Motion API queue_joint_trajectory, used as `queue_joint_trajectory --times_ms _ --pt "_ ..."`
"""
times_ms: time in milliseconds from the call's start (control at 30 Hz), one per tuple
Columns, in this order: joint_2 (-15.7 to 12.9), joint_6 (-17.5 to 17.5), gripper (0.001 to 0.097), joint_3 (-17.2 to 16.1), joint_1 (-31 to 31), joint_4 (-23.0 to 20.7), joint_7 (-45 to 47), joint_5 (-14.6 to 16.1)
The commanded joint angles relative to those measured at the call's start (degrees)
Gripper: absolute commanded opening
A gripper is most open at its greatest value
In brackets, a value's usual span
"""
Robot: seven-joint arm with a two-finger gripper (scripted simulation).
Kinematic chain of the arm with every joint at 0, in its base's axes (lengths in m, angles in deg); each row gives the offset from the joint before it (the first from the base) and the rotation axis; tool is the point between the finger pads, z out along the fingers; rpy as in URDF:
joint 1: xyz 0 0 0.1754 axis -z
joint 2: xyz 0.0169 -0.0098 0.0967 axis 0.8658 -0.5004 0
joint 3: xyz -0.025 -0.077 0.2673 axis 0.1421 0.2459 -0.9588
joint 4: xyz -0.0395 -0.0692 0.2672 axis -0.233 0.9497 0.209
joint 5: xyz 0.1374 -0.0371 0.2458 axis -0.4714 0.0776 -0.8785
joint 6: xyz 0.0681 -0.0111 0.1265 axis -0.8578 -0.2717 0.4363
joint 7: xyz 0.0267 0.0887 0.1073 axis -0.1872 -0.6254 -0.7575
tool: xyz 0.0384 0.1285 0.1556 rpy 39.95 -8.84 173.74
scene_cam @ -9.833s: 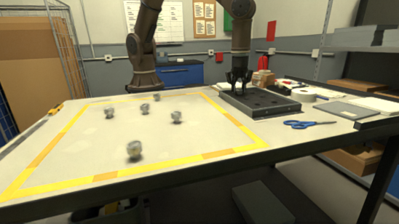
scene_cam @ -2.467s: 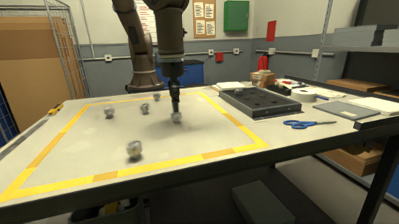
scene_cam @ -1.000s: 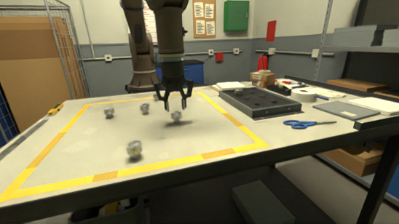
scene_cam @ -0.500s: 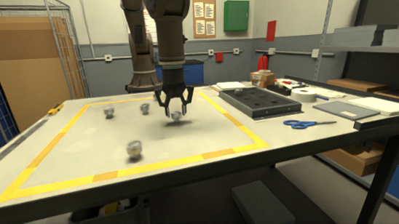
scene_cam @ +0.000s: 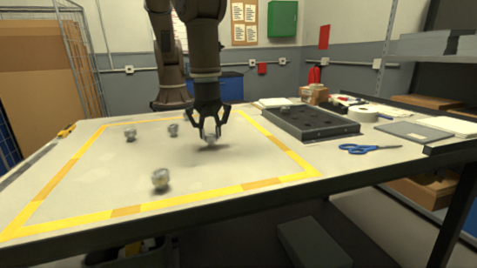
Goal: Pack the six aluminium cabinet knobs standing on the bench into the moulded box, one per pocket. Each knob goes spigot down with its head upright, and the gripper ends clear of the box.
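Inside the yellow-taped square on the bench stand several aluminium knobs. One knob [scene_cam: 210,138] sits between the fingers of my gripper [scene_cam: 209,132], which is low over the bench and closing around it. Other knobs stand at the far left [scene_cam: 130,134], left of the gripper [scene_cam: 173,129] and near the front tape [scene_cam: 160,178]. Another knob [scene_cam: 187,115] is partly hidden behind the gripper. The dark moulded box [scene_cam: 310,120] lies right of the square. One knob [scene_cam: 285,109] sits in its far left pocket.
A wire cage with cardboard sheets [scene_cam: 43,78] stands at the left. Blue scissors [scene_cam: 363,148], a tape roll [scene_cam: 364,113], a grey pad [scene_cam: 413,132] and small cartons [scene_cam: 314,93] lie right of the box. A yellow cutter [scene_cam: 66,129] lies at the left edge.
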Motion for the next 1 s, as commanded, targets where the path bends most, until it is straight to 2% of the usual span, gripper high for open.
queue_joint_trajectory --times_ms 0,267,633,867,967 --pt "0.04 0.00 0.0245 0.00 0.00 -0.03 0.00 0.00" --pt "0.04 0.00 0.0085 0.00 0.00 -0.03 0.00 0.00" --pt "1.02 1.32 0.0080 -0.15 0.10 -0.35 0.18 -0.22" --pt "3.58 5.23 0.0080 -0.49 0.30 -1.84 0.66 -0.83" --pt "3.88 5.80 0.0080 -0.52 0.32 -2.04 0.73 -0.91"
